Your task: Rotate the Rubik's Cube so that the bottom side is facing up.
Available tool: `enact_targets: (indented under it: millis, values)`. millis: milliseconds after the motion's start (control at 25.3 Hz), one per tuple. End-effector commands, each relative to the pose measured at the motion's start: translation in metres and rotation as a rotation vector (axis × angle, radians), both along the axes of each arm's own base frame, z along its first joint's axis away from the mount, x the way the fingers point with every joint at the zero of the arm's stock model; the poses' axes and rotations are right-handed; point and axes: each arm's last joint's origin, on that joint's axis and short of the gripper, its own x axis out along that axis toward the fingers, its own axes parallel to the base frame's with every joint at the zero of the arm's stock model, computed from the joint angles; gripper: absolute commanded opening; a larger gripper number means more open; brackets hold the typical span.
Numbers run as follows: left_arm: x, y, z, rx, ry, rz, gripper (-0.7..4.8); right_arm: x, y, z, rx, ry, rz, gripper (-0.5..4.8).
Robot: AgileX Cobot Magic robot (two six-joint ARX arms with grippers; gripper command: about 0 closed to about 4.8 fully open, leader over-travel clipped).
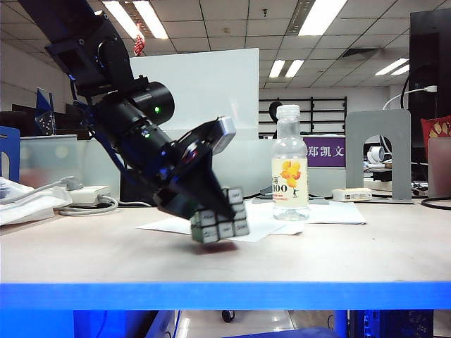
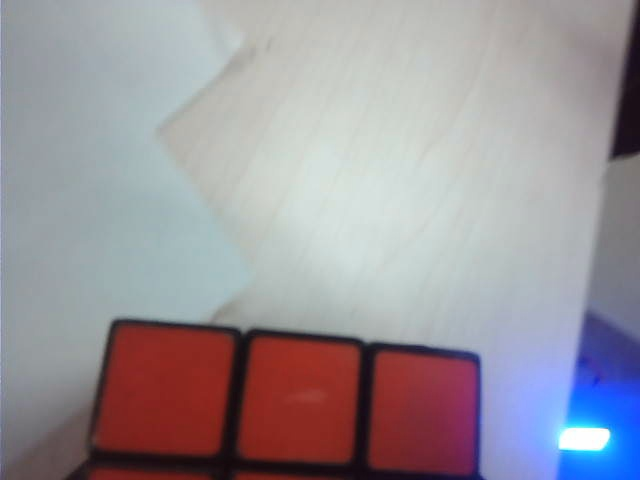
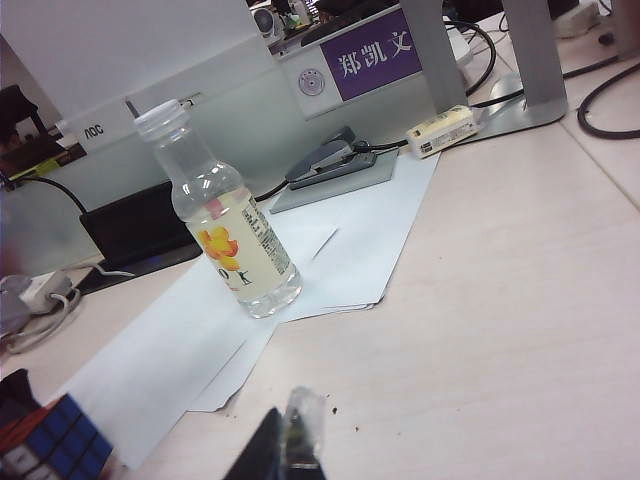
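Pale counter (image 1: 366, 253) fills the foreground, papers (image 3: 150, 370) spread across it. Next largest, the left gripper (image 1: 215, 211) reaches down, jaws partly closed around the Rubik's Cube (image 1: 220, 217), tilted just above the papers left of the bottle (image 1: 289, 163). Rigid, light, smooth-tiled, it likely needs opposite flat faces. The right gripper (image 3: 290, 440) waits shut, holding nothing.
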Motion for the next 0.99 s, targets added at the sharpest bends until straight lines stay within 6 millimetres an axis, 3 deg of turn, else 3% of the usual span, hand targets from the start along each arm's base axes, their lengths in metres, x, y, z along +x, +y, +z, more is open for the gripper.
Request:
enact_targets:
  millis: [40,198,356,988]
  values:
    - [0.007,-0.005,0.009,-0.104,-0.006,0.028,2.09,0.0,0.0,-0.001,0.018,-0.007,0.0,0.14]
    - [0.013,-0.009,0.016,-0.199,0.007,0.058,2.09,0.0,0.0,0.0,0.047,-0.012,0.01,0.18]
    - [0.019,-0.014,0.026,-0.307,0.032,0.081,2.09,0.0,0.001,0.002,0.061,-0.034,0.028,0.88]
    - [0.036,-0.024,0.083,-0.724,0.043,0.124,2.09,0.0,0.001,0.007,0.18,-0.062,0.041,0.88]
